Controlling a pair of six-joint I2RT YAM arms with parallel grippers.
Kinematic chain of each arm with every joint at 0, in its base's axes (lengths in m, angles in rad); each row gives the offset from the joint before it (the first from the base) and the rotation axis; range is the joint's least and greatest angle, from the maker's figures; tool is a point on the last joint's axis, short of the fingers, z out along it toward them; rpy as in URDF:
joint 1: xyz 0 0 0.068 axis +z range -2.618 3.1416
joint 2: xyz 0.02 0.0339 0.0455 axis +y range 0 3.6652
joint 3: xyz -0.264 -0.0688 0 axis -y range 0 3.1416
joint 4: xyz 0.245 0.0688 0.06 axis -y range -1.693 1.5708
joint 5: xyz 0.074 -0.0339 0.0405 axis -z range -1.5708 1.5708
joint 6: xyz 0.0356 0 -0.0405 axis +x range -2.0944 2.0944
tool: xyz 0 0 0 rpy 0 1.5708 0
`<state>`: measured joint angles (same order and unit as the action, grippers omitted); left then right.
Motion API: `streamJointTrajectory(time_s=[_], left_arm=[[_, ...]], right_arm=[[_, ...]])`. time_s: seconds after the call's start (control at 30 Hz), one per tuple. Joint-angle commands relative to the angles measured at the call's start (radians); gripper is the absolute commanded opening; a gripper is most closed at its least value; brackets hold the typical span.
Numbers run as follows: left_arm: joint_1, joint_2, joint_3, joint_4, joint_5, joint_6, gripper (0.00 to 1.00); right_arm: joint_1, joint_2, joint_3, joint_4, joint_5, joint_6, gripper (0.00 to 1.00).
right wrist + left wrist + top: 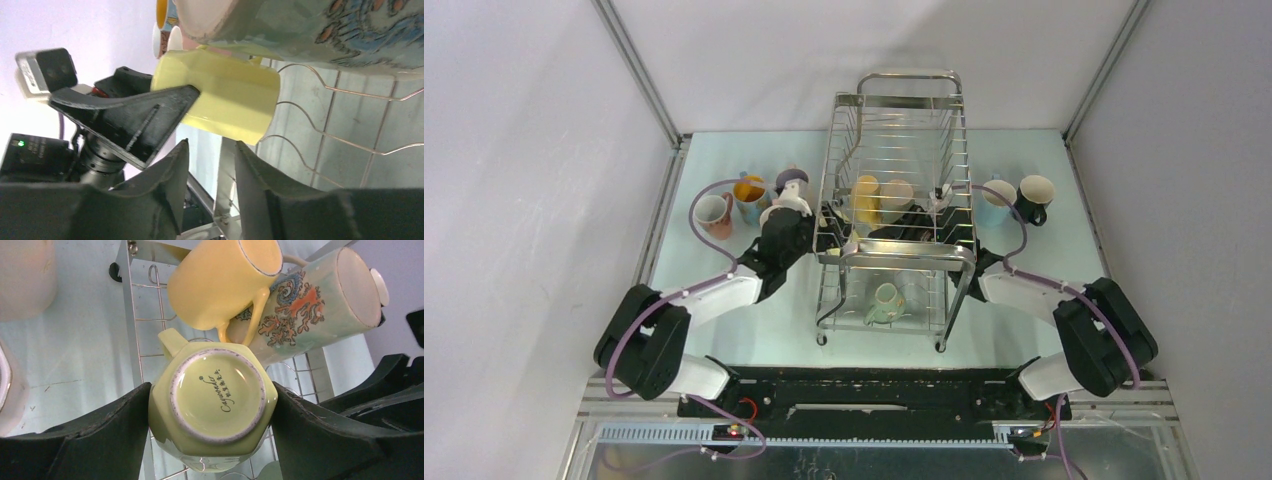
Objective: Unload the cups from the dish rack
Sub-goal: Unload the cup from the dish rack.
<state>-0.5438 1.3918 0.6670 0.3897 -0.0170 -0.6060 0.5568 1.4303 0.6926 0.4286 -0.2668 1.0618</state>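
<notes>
Cup in hand: pale yellow-green faceted ceramic cup, base toward the left wrist camera, on the chrome wire dish rack, upper tier.
Left fingers: clamped on its 2 sides.
Right fingers: slightly apart, empty.
Next: lift clear of the yellow mug touching above; open surface left of the rack.
</notes>
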Motion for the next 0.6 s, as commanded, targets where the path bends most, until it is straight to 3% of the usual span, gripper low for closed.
streamJointTrajectory(time_s=[0.0,0.17,0.57], left_arm=[[0.020,-0.013,0.043,0.022,0.057,-0.102,0.00],[0.032,-0.008,0.051,0.020,0.091,-0.168,0.00],[0.054,-0.005,0.046,0.117,0.200,-0.346,0.00]], right_arm=[[0.006,0.031,-0.004,0.023,0.001,-0.012,0.51],[0.003,0.057,-0.027,0.079,-0.015,0.016,0.62],[-0.019,0.114,-0.059,0.223,-0.079,0.109,0.65]])
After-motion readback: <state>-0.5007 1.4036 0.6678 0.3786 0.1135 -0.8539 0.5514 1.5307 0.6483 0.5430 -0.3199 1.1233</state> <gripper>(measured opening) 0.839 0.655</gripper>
